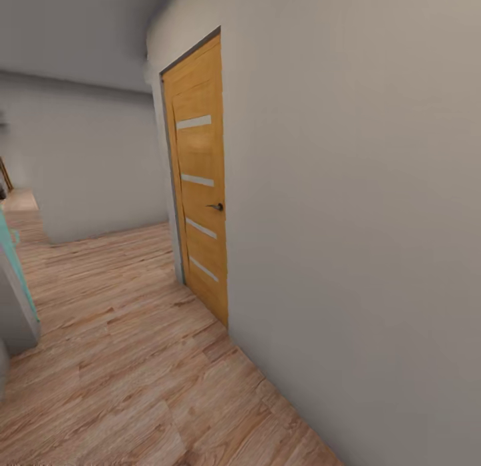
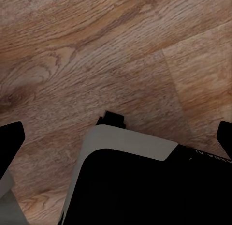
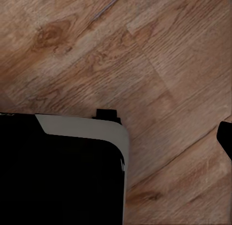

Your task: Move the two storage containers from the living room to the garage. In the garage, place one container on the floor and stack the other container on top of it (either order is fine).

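A closed door (image 1: 199, 179) stands in a grey wall (image 1: 347, 205) beside the wood floor (image 1: 127, 359). Both wrist views look down on the robot base (image 2: 145, 181); the left jaws' dark tips sit wide apart, the right cannot be told

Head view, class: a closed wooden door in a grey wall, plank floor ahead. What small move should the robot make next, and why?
Probably roll forward along the wood floor, keeping clear of the wall. No containers show, the door stands shut, and the corridor runs on to the left, so the robot seems in transit. Both wrist views look down at planks.
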Motion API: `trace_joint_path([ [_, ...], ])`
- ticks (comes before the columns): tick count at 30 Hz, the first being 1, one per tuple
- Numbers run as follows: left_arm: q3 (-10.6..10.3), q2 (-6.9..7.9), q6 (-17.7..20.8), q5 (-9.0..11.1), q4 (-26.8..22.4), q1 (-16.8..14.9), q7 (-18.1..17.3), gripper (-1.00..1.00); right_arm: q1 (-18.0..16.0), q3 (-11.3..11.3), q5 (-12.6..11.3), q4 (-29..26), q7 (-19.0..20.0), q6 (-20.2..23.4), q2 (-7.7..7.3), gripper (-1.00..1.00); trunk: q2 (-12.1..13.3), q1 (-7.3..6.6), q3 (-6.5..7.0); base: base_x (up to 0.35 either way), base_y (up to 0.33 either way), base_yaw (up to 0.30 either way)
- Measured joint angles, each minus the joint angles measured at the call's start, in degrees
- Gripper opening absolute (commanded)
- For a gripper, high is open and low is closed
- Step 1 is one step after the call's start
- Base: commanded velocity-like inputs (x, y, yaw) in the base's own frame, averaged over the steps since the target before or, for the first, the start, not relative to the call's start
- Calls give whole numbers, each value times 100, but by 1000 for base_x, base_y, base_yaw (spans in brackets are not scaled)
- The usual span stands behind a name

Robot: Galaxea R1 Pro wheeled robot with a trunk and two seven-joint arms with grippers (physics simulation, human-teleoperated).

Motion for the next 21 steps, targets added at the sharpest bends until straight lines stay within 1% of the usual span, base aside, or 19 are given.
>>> trace_joint_path([
  [21, 0, 0, 0, 0, 0, 0, 0, 100, 0, -3, -5, 0, 0, 0, -10, 100, 0, 0, 0, 193, 0, 276],
])
